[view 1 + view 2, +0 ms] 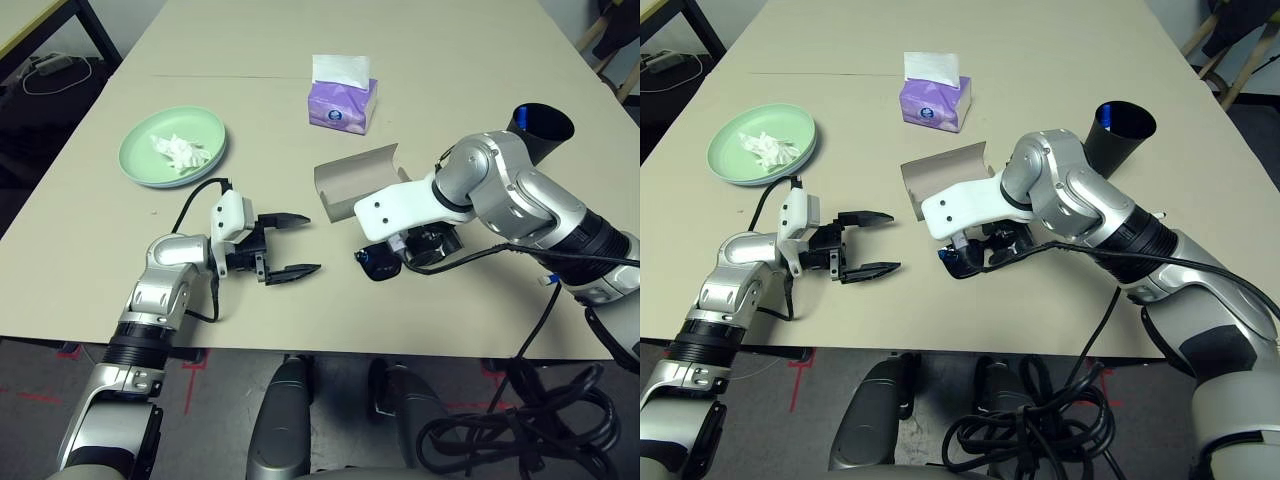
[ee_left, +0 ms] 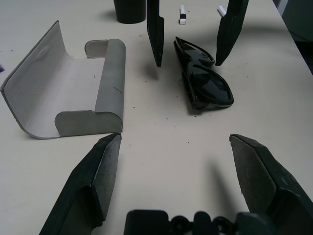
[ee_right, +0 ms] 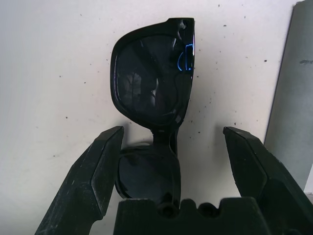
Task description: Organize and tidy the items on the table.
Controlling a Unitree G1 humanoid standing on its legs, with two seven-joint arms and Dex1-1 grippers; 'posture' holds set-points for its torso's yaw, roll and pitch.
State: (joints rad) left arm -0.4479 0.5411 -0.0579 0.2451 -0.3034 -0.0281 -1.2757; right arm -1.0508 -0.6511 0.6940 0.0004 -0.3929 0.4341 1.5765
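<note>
One large beige table (image 1: 270,150) fills most of the scene, with one smaller side table (image 1: 25,25) past its far left corner. Two robot arms reach in over the large one, and both grippers are wide: the left gripper (image 1: 314,243) has its fingers spread over bare tabletop, the right gripper (image 3: 173,129) has its two fingers parted around the sunglasses, not clamped on them. One coil of black cable (image 1: 520,430) hangs at the near edge, toward the right. Two round plates are nested at the left, a light-green plate (image 1: 205,128) over a light-blue plate (image 1: 165,185); the green one carries one crumpled white tissue (image 1: 180,152). One purple tissue box (image 1: 340,106) sits farther back, a white sheet standing out of its top. One grey glasses case (image 2: 73,83) lies open in the middle, its pale inside facing up. One black cup (image 1: 545,130), at the right beyond the right arm, is tilted in the eye views and has blue inside its mouth. One pair of black sunglasses (image 3: 151,78) lies on the table near the case; the right wrist view shows both lenses from above, partly hidden in the eye views. The left wrist view gives two small white sticks (image 2: 182,14) beyond the sunglasses, lying apart.
</note>
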